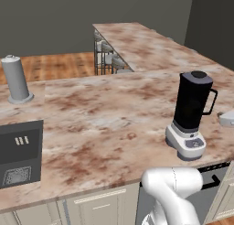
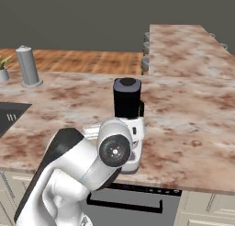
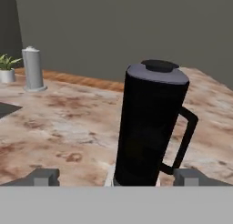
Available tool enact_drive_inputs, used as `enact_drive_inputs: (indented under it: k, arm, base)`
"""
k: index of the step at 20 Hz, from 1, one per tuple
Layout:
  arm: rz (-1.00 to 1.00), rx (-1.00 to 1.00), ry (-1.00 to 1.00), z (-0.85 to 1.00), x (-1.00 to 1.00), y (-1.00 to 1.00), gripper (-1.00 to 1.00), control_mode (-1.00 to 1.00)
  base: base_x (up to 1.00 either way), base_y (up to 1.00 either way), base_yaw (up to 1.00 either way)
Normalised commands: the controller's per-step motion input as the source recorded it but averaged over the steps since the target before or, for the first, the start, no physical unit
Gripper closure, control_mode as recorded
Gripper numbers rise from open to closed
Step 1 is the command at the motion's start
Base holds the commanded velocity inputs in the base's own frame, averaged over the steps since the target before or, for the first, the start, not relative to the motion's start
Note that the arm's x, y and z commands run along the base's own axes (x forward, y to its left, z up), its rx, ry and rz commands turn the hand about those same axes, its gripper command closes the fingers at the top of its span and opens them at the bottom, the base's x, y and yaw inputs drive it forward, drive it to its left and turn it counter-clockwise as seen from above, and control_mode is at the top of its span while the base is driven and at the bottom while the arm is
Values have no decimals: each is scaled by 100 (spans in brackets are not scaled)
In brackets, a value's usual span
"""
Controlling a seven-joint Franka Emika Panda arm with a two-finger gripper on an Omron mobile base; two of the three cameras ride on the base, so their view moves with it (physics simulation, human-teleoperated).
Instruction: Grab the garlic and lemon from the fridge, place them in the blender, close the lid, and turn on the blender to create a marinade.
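Note:
The blender point(image 1: 191, 103) stands upright near the counter's front edge, a black jar with a side handle on a light base point(image 1: 186, 141). The dark lid point(image 1: 198, 75) sits on top of the jar. In the hand view the blender point(image 3: 148, 127) is close ahead, its lid point(image 3: 157, 68) in place and its handle to the right. My gripper point(image 3: 117, 177) is open, with its fingertips point(image 3: 45, 176) spread wide to either side of the jar's foot and holding nothing. My arm partly covers the blender point(image 2: 127, 103) in the right base view. The garlic, lemon and fridge are out of view.
A grey canister point(image 1: 16, 80) stands at the counter's far left, with a small potted plant point(image 2: 3, 69) beside it. A dark inset panel point(image 1: 20, 153) lies at the front left. Stools point(image 1: 109, 55) stand behind the counter's far arm. A pale object point(image 1: 227, 119) sits at the right edge.

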Motion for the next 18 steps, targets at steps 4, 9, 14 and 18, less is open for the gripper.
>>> enact_drive_inputs:
  k: [4,9,14,18]
  arm:
    - [24,0,0,-78,-29,0,-100,-100]
    - [21,0,0,-56,9,8,-100,-100]
    - [21,0,1,-71,19,18,-100,-100]
    - [15,0,0,-52,20,13,-100,-100]
  base:
    - [0,0,0]
    - [0,0,0]
    - [0,0,0]
    - [0,0,0]
